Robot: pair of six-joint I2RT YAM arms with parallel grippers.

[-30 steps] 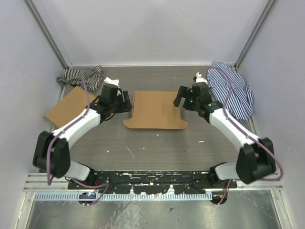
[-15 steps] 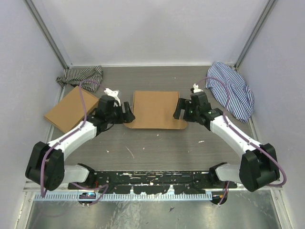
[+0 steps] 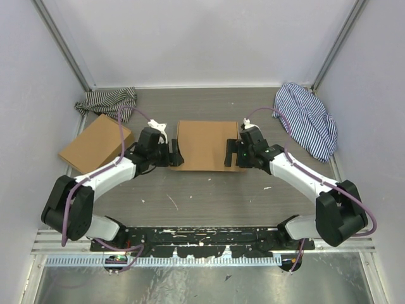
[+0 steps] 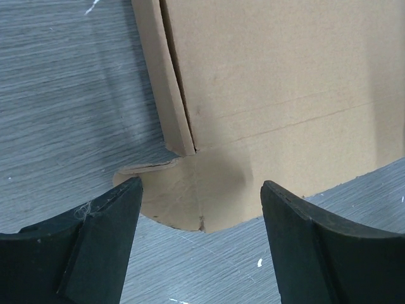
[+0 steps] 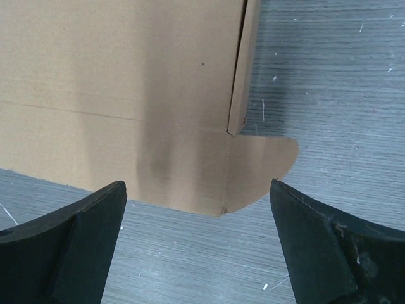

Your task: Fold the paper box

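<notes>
The paper box (image 3: pixel 204 142), plain brown cardboard, lies closed and flat in the middle of the table. A front flap with rounded ears sticks out along its near edge. My left gripper (image 3: pixel 174 154) is open over the near left corner; in the left wrist view the rounded ear (image 4: pixel 190 199) lies between the fingers of the left gripper (image 4: pixel 201 190), untouched. My right gripper (image 3: pixel 230 152) is open over the near right corner, and the right wrist view shows the right gripper (image 5: pixel 197 187) with the right ear (image 5: pixel 259 164) between its fingers, also untouched.
A second flat brown cardboard box (image 3: pixel 95 143) lies at the left, close to the left arm. A striped cloth (image 3: pixel 106 100) is bunched in the back left corner. Another striped cloth (image 3: pixel 307 120) lies at the back right. Side walls close in on both sides.
Both grippers have moved nearer and inward, from the box's side edges to its two near corners. The left gripper's jaws have spread wider. The box has not moved.
</notes>
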